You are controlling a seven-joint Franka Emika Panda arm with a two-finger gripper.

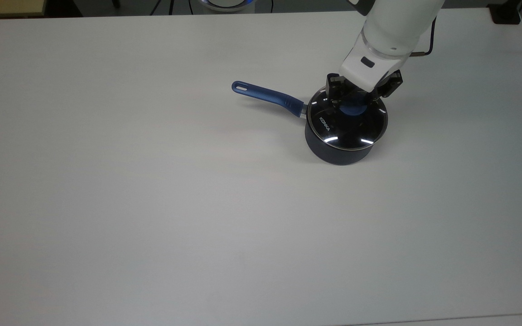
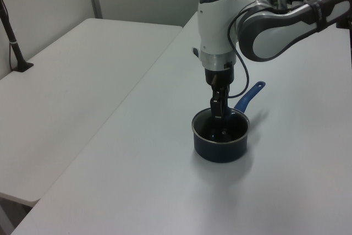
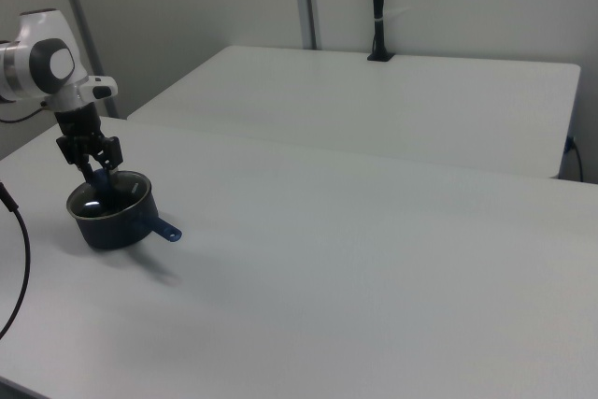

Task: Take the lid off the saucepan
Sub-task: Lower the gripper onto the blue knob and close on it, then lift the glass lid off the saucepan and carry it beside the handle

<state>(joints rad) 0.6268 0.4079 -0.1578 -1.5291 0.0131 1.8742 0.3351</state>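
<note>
Sitting on saucepan (image 1: 339,151), lid (image 1: 347,129) w/ end effector (image 1: 352,100) fingers apart astride its knob (image 1: 353,109).

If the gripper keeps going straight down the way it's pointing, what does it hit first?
Most likely the lid's blue knob: the gripper points down with its open jaws either side of it, over the saucepan. How close it is can't be told.

We read one word, "KONKA", in white letters on the glass lid (image 1: 347,124) of the saucepan (image 1: 333,151) in the top view, at about nine o'clock from the lid's blue knob (image 1: 351,110). We can read no other text.
</note>
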